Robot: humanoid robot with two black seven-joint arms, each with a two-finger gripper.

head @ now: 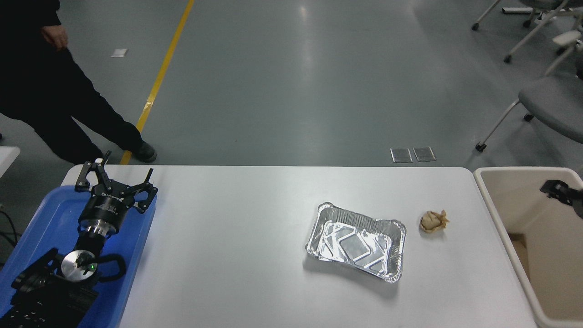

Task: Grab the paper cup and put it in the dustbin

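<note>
The paper cup is out of view. The cream-beige dustbin [514,170] stands against the table's right end, and what shows of its inside holds only a brown patch at the bottom. A black part of my right gripper [559,190] reaches in from the right edge over the bin's far half; most of it is cut off by the picture's edge. My left gripper [116,180] is open and empty, parked at the lower left over the blue tray [50,214].
A shiny foil tray [356,241] lies right of the table's middle. A small crumpled brown paper wad [432,221] lies between it and the bin. A person in dark clothes [50,95] stands at the far left. Office chairs [551,100] stand at the far right.
</note>
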